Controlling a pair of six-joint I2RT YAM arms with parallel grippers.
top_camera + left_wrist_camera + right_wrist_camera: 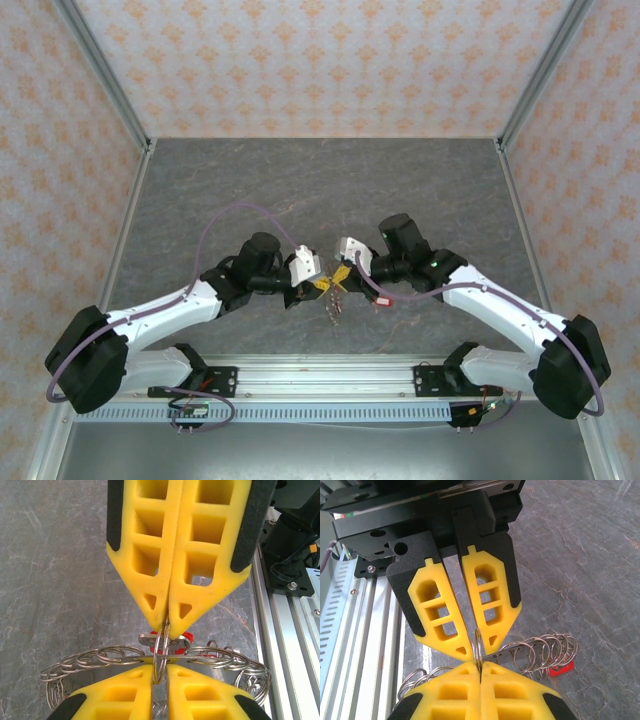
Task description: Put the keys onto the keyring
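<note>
Keyring (pixel 334 303) hangs or lies between the two arms' tips in the overhead view, low on the table (pixel 300 190) and just ahead of the metal rail (pixel 320 377). I cannot tell whether it touches the surface. The left gripper (pixel 322 287) and right gripper (pixel 342 274) meet tip to tip over it, with open grey surface running to the far wall and both side frames. From the left wrist, the left gripper (pixel 160 669) at the bottom has its jaws slightly apart, with a thin upright loop (pixel 160 652) of the keyring in the gap. The right gripper (pixel 167 622) above has its jaws pressed together on the top of that loop. One of the keys (pixel 149 640), red behind it, lies across the loop. Coils fan out left and right, and the rail stands close at the right edge. From the right wrist, the right gripper (pixel 480 664) pinches the loop and the left gripper (pixel 479 647) stands a little spread around it. Coils and a red tag (pixel 563 669) trail right over bare table, with the rail along the left.
</note>
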